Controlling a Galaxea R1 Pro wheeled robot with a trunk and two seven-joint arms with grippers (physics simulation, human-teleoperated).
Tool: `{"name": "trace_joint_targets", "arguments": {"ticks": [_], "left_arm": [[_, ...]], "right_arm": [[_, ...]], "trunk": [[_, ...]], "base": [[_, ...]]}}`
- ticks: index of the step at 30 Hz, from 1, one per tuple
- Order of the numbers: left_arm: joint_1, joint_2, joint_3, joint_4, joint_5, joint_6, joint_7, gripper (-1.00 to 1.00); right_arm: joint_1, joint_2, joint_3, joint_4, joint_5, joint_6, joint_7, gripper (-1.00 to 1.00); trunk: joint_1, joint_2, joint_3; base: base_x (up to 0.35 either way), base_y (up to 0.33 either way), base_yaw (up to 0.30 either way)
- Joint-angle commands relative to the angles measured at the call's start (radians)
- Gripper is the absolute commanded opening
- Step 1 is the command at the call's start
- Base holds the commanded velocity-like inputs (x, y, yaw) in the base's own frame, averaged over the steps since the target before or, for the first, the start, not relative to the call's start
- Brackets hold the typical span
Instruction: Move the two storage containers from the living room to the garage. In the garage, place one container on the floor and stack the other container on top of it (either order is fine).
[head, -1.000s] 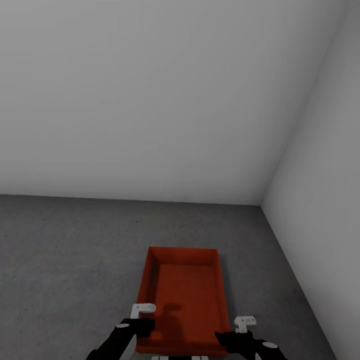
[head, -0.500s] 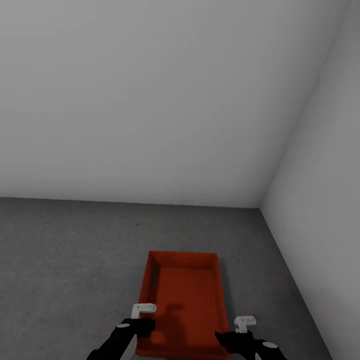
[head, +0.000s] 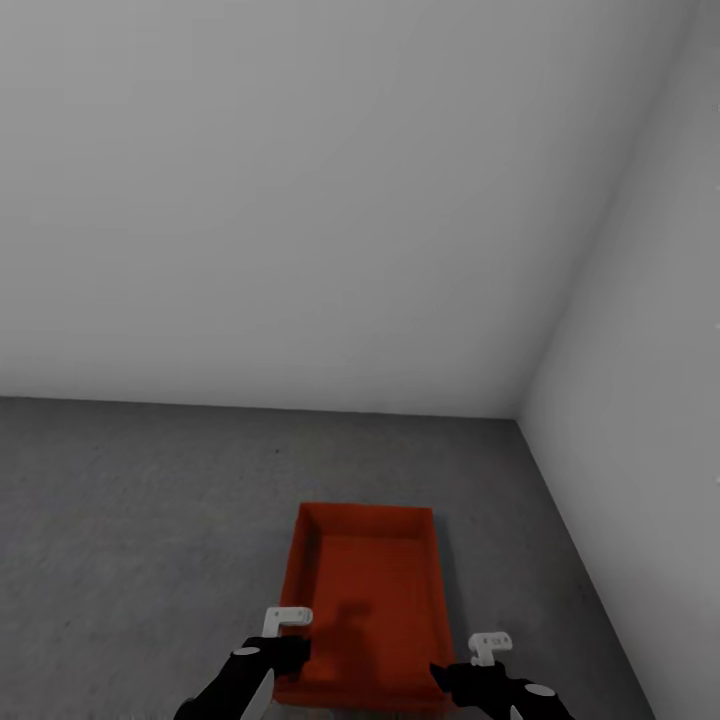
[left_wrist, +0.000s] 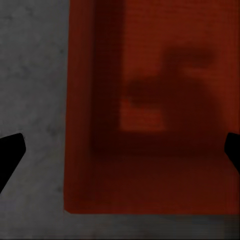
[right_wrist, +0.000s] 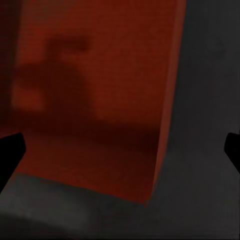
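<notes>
Container (head: 368, 590) on unmarked concrete floor (head: 140, 520)

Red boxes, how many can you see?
1. The storage container sits on the grey floor near the wall corner, between the left gripper and right gripper. A second isn't in sight.

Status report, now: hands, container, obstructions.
Left hand open, right hand open, both empty. One storage container on garage floor, near wall corner. Nothing blocking.

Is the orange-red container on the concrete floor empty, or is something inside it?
Empty. The storage container shows a bare bottom in the head and wrist views, with only a shadow across it.
</notes>
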Motion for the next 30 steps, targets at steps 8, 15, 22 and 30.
{"name": "trace_joint_targets", "arguments": {"ticks": [8,15,22,30], "left_arm": [[0.000,0.000,-0.007,-0.002,0.005,0.006,0.008,1.00],[0.000,-0.001,-0.007,-0.002,0.005,0.005,0.008,1.00],[0.000,0.016,-0.002,-0.001,0.002,0.004,0.013,1.00],[0.000,0.115,0.009,0.200,0.003,-0.104,0.013,1.00]], "right_arm": [[0.000,-0.001,0.007,-0.002,-0.010,0.006,-0.001,1.00],[0.000,-0.001,0.007,-0.002,-0.010,0.006,-0.001,1.00],[0.000,-0.001,0.007,-0.002,-0.009,0.006,-0.007,1.00],[0.000,-0.010,0.005,0.036,0.026,-0.003,-0.022,1.00]], "trunk": [[-0.031,0.056,0.024],[-0.058,0.105,0.046],[-0.085,0.154,0.068],[-0.116,0.210,0.093]], "base": [[-0.320,0.000,0.000],[-0.336,0.000,0.000],[-0.321,0.000,0.000],[-0.070,0.000,0.000]]}}
